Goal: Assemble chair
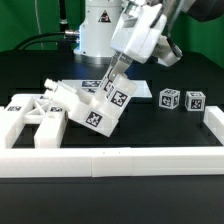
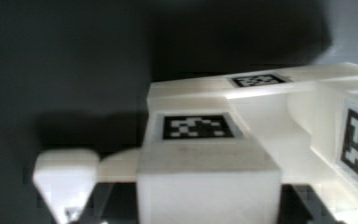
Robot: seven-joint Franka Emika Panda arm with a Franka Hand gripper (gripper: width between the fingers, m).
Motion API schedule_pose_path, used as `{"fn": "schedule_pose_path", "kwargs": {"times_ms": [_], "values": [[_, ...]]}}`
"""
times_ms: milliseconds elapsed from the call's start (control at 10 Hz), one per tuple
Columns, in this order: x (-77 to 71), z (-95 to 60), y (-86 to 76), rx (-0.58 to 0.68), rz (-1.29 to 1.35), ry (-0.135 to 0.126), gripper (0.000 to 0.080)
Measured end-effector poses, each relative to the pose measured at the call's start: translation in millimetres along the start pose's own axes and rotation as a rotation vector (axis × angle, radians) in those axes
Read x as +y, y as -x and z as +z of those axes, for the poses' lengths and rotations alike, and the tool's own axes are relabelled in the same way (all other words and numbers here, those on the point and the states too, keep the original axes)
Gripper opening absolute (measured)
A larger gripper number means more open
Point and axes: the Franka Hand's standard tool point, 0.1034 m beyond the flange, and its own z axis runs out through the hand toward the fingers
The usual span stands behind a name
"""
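The exterior view stands off the arm, raised a little, and faces the gripper (image 1: 113, 72) from a moderate distance, with the robot base behind it. The wrist view sits just above the gripper and looks down, very close, onto the tagged chair part (image 2: 211, 165) beneath it. Both views share that part.

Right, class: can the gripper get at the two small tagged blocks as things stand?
Probably not yet: the gripper is shut on the tilted white part. The blocks themselves stand in the open, nothing over them.
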Motion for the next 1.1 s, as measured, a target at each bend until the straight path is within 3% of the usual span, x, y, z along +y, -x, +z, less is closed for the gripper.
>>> {"fn": "schedule_pose_path", "kwargs": {"times_ms": [200,300,600,800,1100], "values": [[-7.6,-13.3,-10.4,0.124,0.025,0.025,0.0285],[-13.1,-15.7,-8.1,0.189,0.048,0.011,0.0285],[-10.0,-8.8,-3.3,0.392,0.06,0.004,0.0285],[-6.9,2.4,3.6,0.53,-0.015,0.051,0.0285],[-10.9,1.5,6.4,0.576,-0.065,0.049,0.029]]}}
